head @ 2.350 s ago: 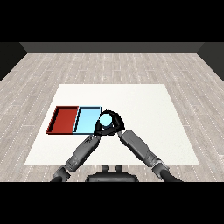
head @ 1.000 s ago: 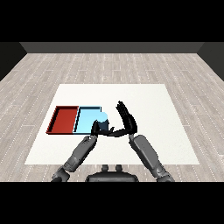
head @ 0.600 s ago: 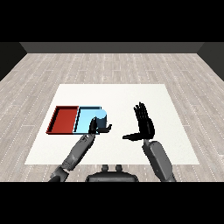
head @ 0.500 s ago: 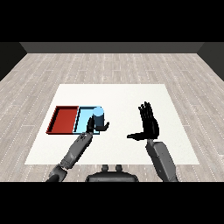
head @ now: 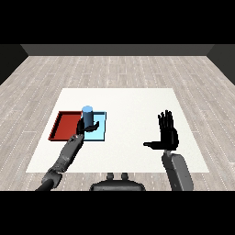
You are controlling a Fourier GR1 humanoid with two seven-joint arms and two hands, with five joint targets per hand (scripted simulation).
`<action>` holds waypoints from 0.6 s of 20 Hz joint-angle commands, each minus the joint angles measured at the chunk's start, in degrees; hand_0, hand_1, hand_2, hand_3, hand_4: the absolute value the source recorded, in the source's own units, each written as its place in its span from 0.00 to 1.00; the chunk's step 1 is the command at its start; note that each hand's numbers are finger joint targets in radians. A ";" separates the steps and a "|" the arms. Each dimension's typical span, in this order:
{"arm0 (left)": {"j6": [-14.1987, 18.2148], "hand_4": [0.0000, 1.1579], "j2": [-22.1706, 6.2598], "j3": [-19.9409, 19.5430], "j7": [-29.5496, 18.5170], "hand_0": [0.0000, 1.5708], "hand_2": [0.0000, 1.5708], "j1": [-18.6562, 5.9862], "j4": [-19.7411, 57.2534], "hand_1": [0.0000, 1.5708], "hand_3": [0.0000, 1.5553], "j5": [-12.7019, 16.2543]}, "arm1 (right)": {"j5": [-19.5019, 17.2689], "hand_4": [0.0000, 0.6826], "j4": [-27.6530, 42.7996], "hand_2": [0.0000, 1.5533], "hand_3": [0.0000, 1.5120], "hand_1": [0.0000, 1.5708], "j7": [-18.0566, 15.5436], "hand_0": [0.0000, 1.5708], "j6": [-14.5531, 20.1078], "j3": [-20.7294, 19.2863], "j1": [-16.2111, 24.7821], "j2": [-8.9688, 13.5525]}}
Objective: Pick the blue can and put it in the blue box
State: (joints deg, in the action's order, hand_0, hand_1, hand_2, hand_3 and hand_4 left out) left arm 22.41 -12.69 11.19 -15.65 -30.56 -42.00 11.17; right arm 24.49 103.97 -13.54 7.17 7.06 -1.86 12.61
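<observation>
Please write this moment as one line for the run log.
left hand: shut on blue cylindrical can | can: over light blue tray | right hand: open, apart

The left hand is curled round the blue can, which stands upright. The can shows over the line where the red tray and the blue tray meet; whether it rests in the blue tray or hangs just above it is hard to tell from this angle. The two trays lie touching, side by side, on the left half of the white bench, red to the left. The right hand is well apart from them on the right, raised with fingers straight and spread, thumb out to the left, holding nothing.
</observation>
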 commanded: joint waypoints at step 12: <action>2.24 0.85 -0.45 -2.20 9.30 1.00 0.96 -14.99 32.71 1.00 0.89 -7.49 | -0.96 0.00 -12.13 0.00 0.00 0.00 -3.37 0.00 -1.36 -3.80 -4.09 -2.48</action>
State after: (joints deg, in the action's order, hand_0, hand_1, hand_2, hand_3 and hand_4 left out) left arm 22.78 -14.80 7.83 -9.28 -42.53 -15.39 6.35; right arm 23.84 95.07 -15.53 6.44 4.52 -5.21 10.25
